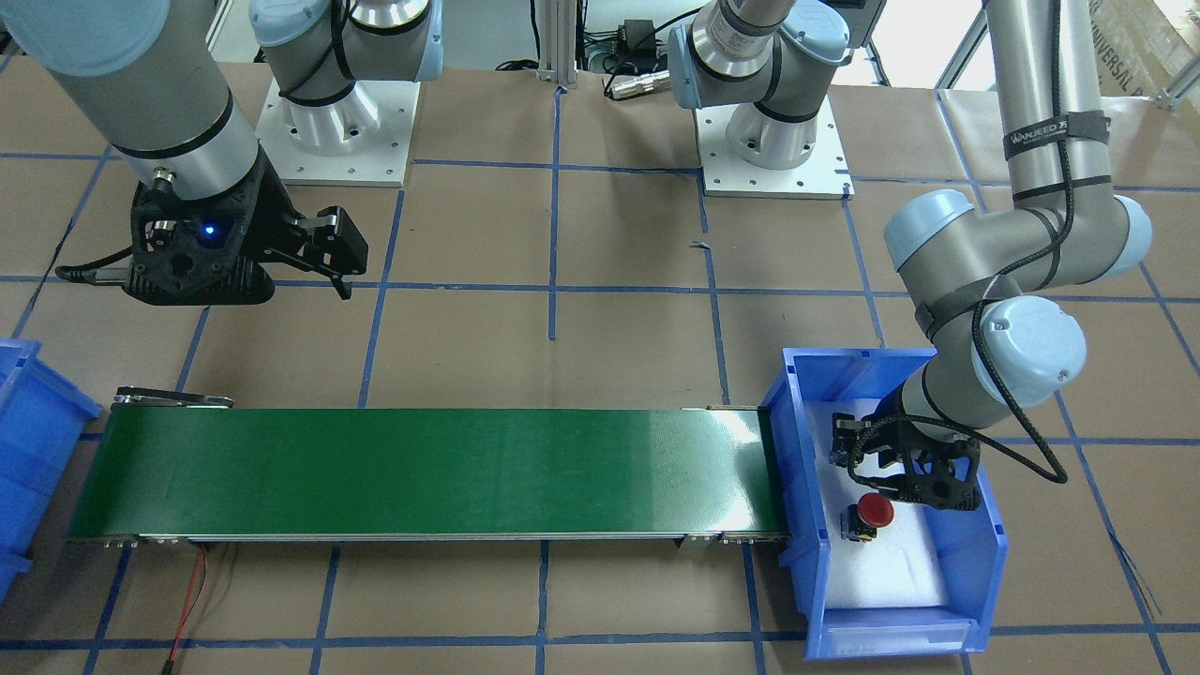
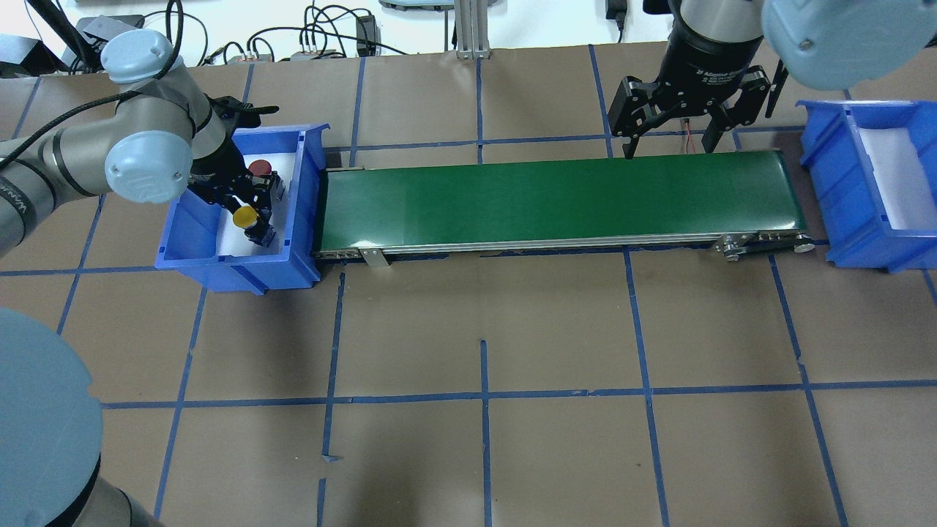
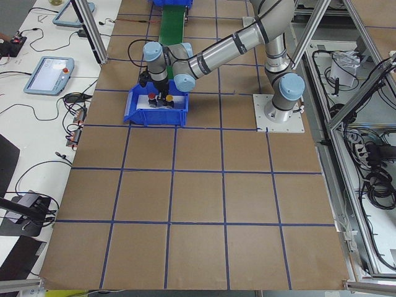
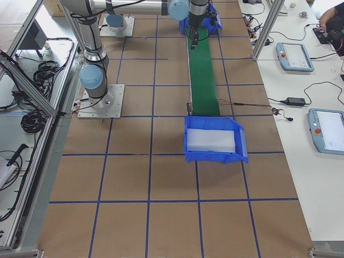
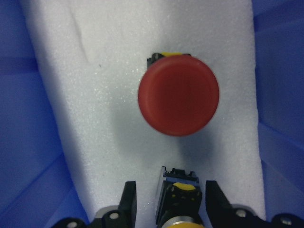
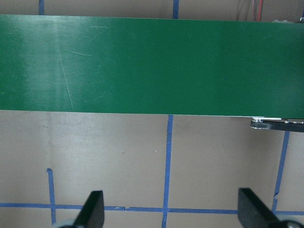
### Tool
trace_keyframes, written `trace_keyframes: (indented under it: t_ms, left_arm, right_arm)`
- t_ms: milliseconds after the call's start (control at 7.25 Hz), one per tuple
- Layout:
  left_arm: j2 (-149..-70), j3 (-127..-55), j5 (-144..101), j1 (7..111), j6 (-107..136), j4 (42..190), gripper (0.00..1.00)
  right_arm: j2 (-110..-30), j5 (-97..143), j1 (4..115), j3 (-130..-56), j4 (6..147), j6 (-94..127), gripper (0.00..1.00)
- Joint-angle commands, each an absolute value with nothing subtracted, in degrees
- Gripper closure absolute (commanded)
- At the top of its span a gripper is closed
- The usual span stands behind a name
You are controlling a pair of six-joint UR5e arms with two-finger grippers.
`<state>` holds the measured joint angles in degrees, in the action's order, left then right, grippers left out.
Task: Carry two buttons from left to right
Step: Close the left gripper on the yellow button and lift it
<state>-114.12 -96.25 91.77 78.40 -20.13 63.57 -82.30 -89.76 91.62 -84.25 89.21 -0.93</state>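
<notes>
Crowding L pincer (image 5: 171, 187): red btn (image 5: 178, 95), bin (image 5: 28, 142)

Printed in white on a black strap (image 1: 1055, 131) around the left arm (image 1: 1036, 56): "WANJEED", then characters too small to read. On the black body of the right gripper (image 2: 670, 148): white lettering, seemingly "Adaptive Gripper", only partly legible. On a cardboard box (image 1: 1158, 47) beyond the worktop: "UNIVERSAL", cut off at the edge.

Bright even overhead light, soft shadows, pale glare on the belt (image 1: 427, 472), red button (image 5: 178, 95) slightly blurred, dim shadow on the foam (image 5: 85, 95), wide views sharp
</notes>
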Motion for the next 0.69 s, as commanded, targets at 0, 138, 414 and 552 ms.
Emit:
trace_keyframes:
  t_ms: [0, 138, 414, 552]
  left_arm:
    - [-113.21, -96.32, 91.67, 78.92, -19.95, 63.89, 0.46]
    - [-113.73, -96.33, 91.23, 79.01, -19.86, 63.90, 0.47]
    - [-113.99, -96.59, 91.40, 78.75, -19.60, 64.07, 0.34]
    - [-113.82, -96.68, 91.49, 78.92, -19.43, 64.33, 0.32]
  right_arm:
    - [-82.18, -89.56, 91.41, -84.20, 89.30, -0.88, 0.00]
    - [-82.18, -89.56, 91.49, -84.29, 89.30, -0.88, 0.00]
    - [-82.26, -89.56, 91.49, -84.03, 89.30, -0.79, 0.00]
    - [-82.44, -89.47, 91.67, -84.20, 89.21, -0.79, 0.00]
